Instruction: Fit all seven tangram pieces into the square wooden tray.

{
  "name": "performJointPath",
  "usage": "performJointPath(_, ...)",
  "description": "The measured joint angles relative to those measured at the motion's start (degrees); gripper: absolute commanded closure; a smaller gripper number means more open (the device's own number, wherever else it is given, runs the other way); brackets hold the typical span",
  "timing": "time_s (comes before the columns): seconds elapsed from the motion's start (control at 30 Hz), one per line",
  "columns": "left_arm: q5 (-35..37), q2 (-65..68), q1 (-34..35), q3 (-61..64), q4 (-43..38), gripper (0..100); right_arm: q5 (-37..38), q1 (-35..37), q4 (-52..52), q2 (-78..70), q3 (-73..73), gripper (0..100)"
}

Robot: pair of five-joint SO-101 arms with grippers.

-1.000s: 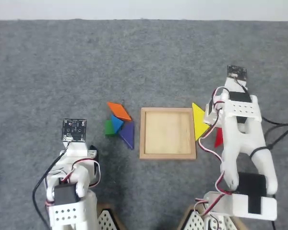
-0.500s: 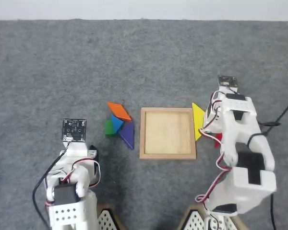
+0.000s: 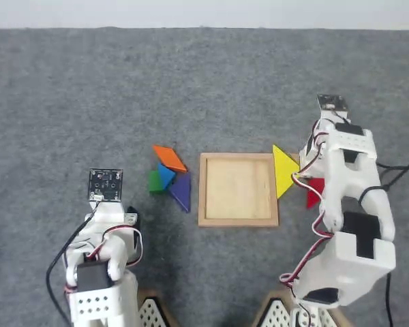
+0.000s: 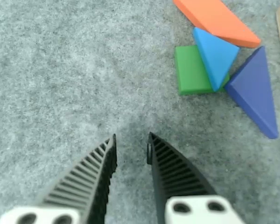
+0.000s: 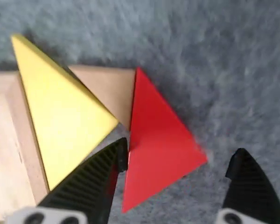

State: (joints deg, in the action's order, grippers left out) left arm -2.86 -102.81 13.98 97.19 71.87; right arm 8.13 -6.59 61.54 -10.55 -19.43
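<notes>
The square wooden tray (image 3: 237,189) lies empty at the table's middle. Left of it cluster an orange parallelogram (image 3: 170,157), a green square (image 3: 153,181), a light blue triangle (image 3: 165,175) and a dark blue triangle (image 3: 182,191). A yellow triangle (image 3: 283,172) overlaps the tray's right rim, with a red triangle (image 3: 315,191) beside it. In the right wrist view a tan triangle (image 5: 109,91) lies between the yellow (image 5: 60,112) and red (image 5: 158,144) ones. My right gripper (image 5: 179,151) is open, straddling the red triangle. My left gripper (image 4: 130,140) is slightly open over bare carpet, short of the green square (image 4: 191,70).
Grey carpet covers the table. The right arm (image 3: 344,177) stands over the space right of the tray. The left arm (image 3: 105,211) sits near the front left. The two arm bases are at the front edge.
The right arm swung a little toward the tray, then back to the right, uncovering more of the red triangle. The left arm and the pieces have not moved.
</notes>
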Motion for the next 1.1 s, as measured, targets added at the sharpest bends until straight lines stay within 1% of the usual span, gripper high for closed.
performJointPath(0.17,0.0,0.0,0.0,0.0,0.0,90,0.3,0.0,0.0,-0.4,0.1,66.3)
performJointPath(0.47,0.0,0.0,0.0,0.0,0.0,90,0.6,0.1,-0.5,-8.2,2.8,66.4)
performJointPath(0.53,0.0,0.0,0.0,0.0,0.0,90,0.6,0.1,-0.3,-8.3,3.0,69.5)
performJointPath(0.67,0.0,0.0,0.0,0.0,0.0,90,0.6,0.1,0.3,-8.4,3.4,81.4)
performJointPath(0.73,0.0,0.0,0.0,0.0,0.0,90,0.6,-0.5,0.3,-8.3,3.9,83.1)
performJointPath(1.0,0.0,0.0,0.0,0.0,0.0,90,-1.9,-0.7,0.2,-8.3,4.7,80.8)
performJointPath(1.1,0.0,0.0,0.0,0.0,0.0,90,-3.1,-2.0,0.8,-8.2,5.2,73.7)
